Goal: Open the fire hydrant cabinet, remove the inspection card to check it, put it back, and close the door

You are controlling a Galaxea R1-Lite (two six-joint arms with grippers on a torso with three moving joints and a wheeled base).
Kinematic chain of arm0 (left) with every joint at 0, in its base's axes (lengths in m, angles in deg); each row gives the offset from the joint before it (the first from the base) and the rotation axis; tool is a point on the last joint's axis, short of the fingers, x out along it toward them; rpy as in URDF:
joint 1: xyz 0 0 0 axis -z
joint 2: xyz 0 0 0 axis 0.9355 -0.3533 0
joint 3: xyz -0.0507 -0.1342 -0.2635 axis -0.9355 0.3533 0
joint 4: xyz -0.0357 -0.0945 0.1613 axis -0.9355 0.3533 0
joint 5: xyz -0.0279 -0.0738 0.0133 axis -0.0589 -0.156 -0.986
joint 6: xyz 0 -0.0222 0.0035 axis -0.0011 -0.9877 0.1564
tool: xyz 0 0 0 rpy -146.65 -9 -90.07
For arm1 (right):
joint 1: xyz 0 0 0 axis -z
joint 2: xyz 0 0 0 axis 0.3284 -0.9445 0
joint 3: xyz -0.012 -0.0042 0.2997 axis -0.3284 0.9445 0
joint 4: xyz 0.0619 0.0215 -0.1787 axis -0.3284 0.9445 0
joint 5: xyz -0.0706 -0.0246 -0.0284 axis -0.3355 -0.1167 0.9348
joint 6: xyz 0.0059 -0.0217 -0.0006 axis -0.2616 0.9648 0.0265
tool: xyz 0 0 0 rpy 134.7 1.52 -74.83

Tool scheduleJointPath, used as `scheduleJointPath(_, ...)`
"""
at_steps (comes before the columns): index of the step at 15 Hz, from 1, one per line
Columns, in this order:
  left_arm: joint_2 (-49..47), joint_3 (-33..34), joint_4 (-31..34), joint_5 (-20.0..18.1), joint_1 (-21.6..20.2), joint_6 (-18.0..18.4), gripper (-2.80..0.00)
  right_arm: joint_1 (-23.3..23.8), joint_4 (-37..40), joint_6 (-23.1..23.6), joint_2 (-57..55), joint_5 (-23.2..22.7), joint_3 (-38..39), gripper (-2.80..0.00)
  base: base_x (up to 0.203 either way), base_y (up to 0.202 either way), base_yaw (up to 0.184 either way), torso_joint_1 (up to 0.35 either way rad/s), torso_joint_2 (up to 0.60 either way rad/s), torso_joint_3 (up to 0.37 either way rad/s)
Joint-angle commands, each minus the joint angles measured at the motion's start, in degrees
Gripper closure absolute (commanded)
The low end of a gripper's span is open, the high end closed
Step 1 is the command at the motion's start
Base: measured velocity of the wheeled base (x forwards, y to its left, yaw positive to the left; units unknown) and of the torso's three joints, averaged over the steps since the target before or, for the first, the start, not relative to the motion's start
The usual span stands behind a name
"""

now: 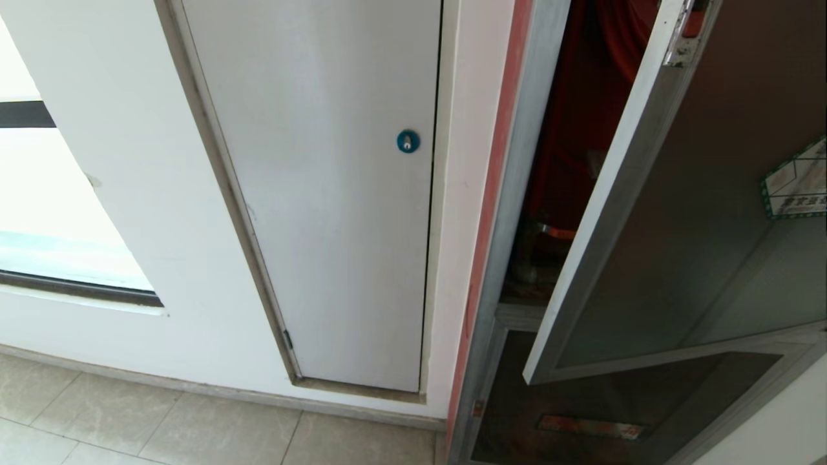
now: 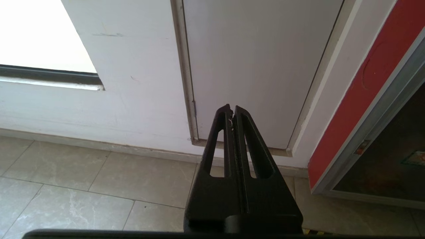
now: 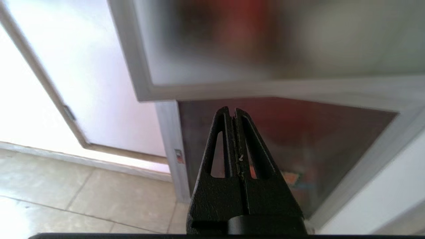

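Nearest to the cameras, the left end effector point(image 2: 232, 109) is seen pressed closed, empty, pointed low at the foot of the plain white panel point(image 1: 323, 194) above the tiled floor point(image 2: 83, 186). The right end effector point(image 3: 232, 111) is likewise closed with nothing between its fingers, and is aimed at the smaller dark glass panel point(image 3: 282, 139) below the opened door; neither arm is caught in the head view.

Beyond the right end effector, the door point(image 1: 678, 213) is found swung partly outward, its grey frame edge angled toward the robot and its lower corner hanging in front of the lower panel. A green-bordered sticker point(image 1: 796, 181) is carried on its dark tinted glass, and a small red latch point(image 1: 692, 22) is set near the top of its frame edge.

Farther in, through the gap between door and frame, the red interior of the fire hydrant cabinet point(image 1: 581, 116) is exposed, with red gear and a metal fitting lower down. A pale patch against the red may be the inspection card, but it is too narrowly shown to be told.

On the white panel a small blue round lock point(image 1: 408, 141) is set, and a bright window point(image 1: 45, 213) is seen at the far left.
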Motion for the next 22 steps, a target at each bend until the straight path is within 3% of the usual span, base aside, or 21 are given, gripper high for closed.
scheduleJointPath(1, -0.05, 0.00, 0.05, 0.03, 0.00, -0.04, 0.00, -0.03, -0.11, -1.51, -7.63, -2.34, -4.22, 0.00, 0.000, 0.000, 0.000, 0.000, 0.00, 0.000)
scheduleJointPath(5, -0.05, 0.00, 0.04, 0.03, 0.00, -0.04, 0.00, -0.05, -1.11, -5.30, -24.70, -12.65, -14.39, 0.00, 0.000, 0.000, 0.000, 0.000, 0.00, 0.000)
scheduleJointPath(11, -0.05, 0.00, 0.07, 0.03, 0.00, -0.04, 0.00, -0.93, -10.39, -6.60, -52.07, -23.36, -31.44, 0.00, 0.000, 0.000, 0.000, 0.000, 0.00, 0.000)
scheduleJointPath(16, -0.05, 0.00, 0.00, 0.03, 0.00, -0.04, 0.00, -7.09, -11.67, -6.79, -63.50, -25.60, -44.77, 0.00, 0.000, 0.000, 0.000, 0.000, 0.00, 0.000)
scheduleJointPath(18, -0.05, 0.00, 0.02, 0.03, 0.00, -0.04, 0.00, -8.99, -11.69, -6.80, -65.32, -28.48, -46.78, 0.00, 0.000, 0.000, 0.000, 0.000, 0.00, 0.000)
scheduleJointPath(22, -0.05, 0.00, -0.02, 0.03, 0.00, -0.04, 0.00, -10.03, -11.69, -6.96, -69.81, -29.10, -51.29, 0.00, 0.000, 0.000, 0.000, 0.000, 0.00, 0.000)
